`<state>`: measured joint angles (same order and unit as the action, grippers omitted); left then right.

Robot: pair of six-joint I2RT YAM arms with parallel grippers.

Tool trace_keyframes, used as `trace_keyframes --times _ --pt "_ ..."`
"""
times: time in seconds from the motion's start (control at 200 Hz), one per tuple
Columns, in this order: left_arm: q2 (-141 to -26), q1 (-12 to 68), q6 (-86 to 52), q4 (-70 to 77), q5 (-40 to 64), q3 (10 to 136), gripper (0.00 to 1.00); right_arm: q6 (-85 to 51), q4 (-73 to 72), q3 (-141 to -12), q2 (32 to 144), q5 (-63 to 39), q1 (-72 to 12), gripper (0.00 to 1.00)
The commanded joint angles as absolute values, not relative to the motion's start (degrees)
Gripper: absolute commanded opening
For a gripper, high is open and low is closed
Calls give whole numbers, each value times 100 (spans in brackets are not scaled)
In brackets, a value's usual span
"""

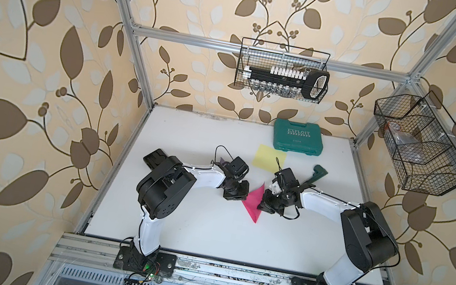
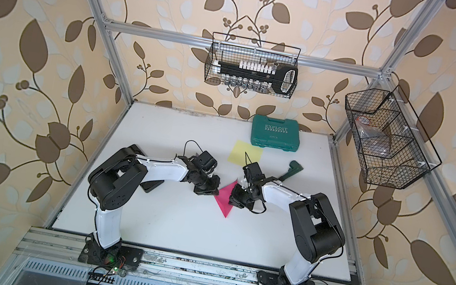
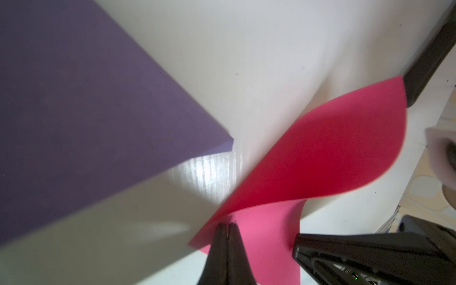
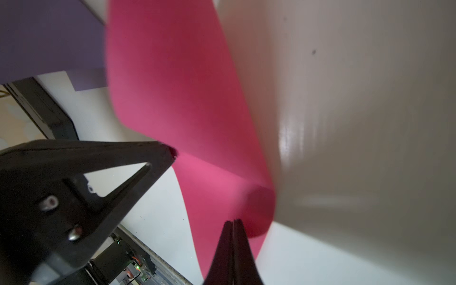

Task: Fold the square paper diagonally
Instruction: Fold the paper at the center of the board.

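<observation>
Pink paper (image 1: pixel 254 203) is found midway on the surface (image 1: pixel 204 231), one half curled over, uncreased. Left fingers (image 3: pixel 222 246) are closed, tips on its lower layer, judged an anchor; right fingers (image 4: pixel 227 251) are closed at the curl, judged for creasing.

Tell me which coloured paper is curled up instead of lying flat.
The pink paper: one flap arches upward, while the yellow paper lies flat and the purple paper is folded.
</observation>
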<state>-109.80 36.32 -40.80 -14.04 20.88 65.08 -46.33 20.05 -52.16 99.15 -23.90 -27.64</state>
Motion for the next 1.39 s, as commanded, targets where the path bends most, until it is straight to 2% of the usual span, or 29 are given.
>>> trace_keyframes --times 0.0,0.365,0.875,1.11,1.39 --pt "-11285 3604 -4038 -1725 1804 6390 0 -4875 1837 -5089 10091 -2440 -2801 0" --pt "-11297 3597 -4028 -1753 1750 6382 0 -4488 2292 -4754 10054 -1992 -2758 0" --pt "-11241 3577 -4037 -1727 1773 6326 0 -4132 2486 -4384 9585 -1928 -2329 0" --pt "-11244 3580 -4032 -1712 1789 6325 0 -4481 2375 -4676 8735 -2286 -2494 0" --pt "-11263 3586 -4052 -1687 1818 6354 0 -5340 1699 -4764 9094 -2443 -2700 0"
